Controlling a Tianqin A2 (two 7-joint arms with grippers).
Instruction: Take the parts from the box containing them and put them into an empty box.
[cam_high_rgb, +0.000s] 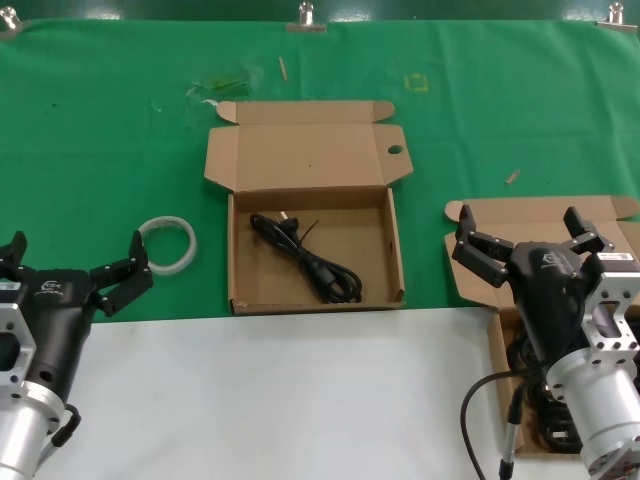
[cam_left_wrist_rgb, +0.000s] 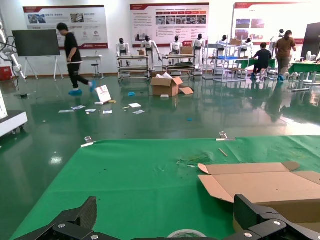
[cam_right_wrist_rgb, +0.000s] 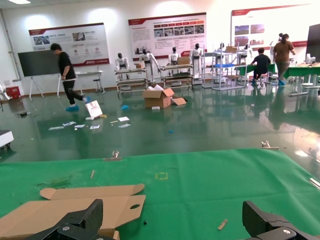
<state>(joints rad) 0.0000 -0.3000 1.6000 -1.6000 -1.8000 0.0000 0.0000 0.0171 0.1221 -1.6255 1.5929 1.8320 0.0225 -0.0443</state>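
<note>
Thin black cord (cam_high_rgb: 305, 258) coiled in cardboard box (cam_high_rgb: 315, 297); hands spread.

Glossy green floor (cam_left_wrist_rgb: 150, 120), poster-hung white wall (cam_right_wrist_rgb: 115, 20), blackboard (cam_left_wrist_rgb: 36, 42), distant shelving racks (cam_left_wrist_rgb: 150, 65), scattered papers (cam_left_wrist_rgb: 82, 108).

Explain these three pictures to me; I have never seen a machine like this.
This is a two-armed robot. The wide picture comes from a camera on its head, looking down at a green table; the other two come from cameras on its wrists, looking out across a hall. The left gripper and the right gripper are both open and hold nothing. In the middle, an open cardboard box holds one black cord. A second box lies under the right arm. A white ring lies beside the left gripper.
</note>
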